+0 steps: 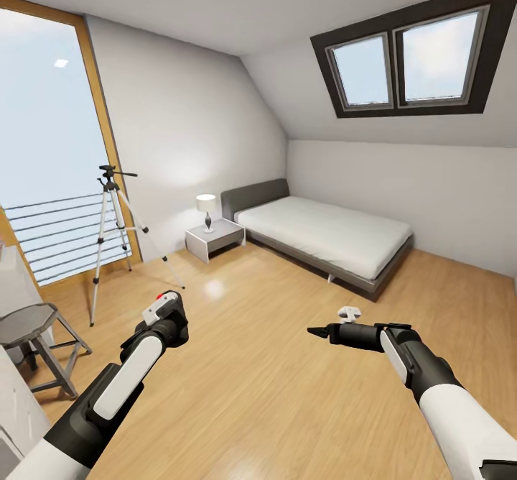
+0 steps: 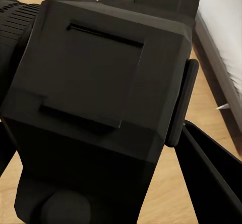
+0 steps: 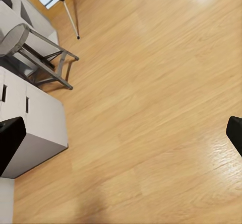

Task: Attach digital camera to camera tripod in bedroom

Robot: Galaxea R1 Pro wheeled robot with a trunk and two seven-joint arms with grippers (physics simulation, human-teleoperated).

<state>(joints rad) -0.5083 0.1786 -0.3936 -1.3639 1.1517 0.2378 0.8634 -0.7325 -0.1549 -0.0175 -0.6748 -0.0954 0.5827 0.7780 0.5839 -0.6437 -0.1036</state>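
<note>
The camera tripod [image 1: 111,214] stands on thin silver legs by the tall window at the left of the bedroom, its black head and pan handle on top; two of its feet [image 3: 68,12] appear in the right wrist view. My left gripper [image 1: 166,315] hovers over the floor a good way in front of the tripod, shut on the digital camera [image 1: 174,320], whose red button shows on top. The camera's black body [image 2: 101,98] sits close up in the left wrist view, between dark fingers [image 2: 212,178]. My right gripper [image 1: 316,332] is open and holds nothing, its fingertips [image 3: 10,143] wide apart above bare wood floor.
A grey octagonal stool [image 1: 32,325] and a white drawer unit [image 3: 30,128] stand at the left, near the tripod. The low grey bed [image 1: 330,236] and a nightstand with a lamp [image 1: 214,238] line the far wall. A small white object [image 1: 349,314] is part of my right wrist.
</note>
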